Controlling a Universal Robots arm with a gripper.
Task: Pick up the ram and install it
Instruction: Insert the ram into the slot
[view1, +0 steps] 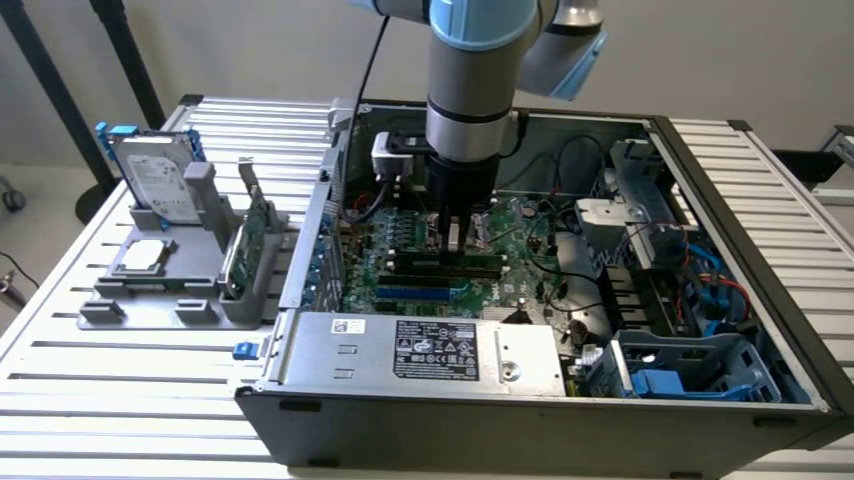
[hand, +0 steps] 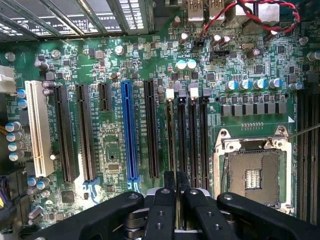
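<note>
Gripper (view1: 455, 238) reaching down inside open computer case (view1: 747, 330), hovering over motherboard (hand: 115, 65) — fingers (hand: 161, 210) pressed together, clamping ram (hand: 170, 145) edge-on. Ram standing along black memory slots (hand: 192, 140), beside CPU socket (hand: 252, 175). Blue slot (hand: 129, 130) lying further off. Outside case — holder (view1: 174, 290) carrying hard drive (view1: 158, 180) on slatted table (view1: 134, 370).

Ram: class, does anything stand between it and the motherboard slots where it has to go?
Nothing visible does. The hand holds the ram edge-on just above the long black slots, and no cable or part crosses the gap.
</note>
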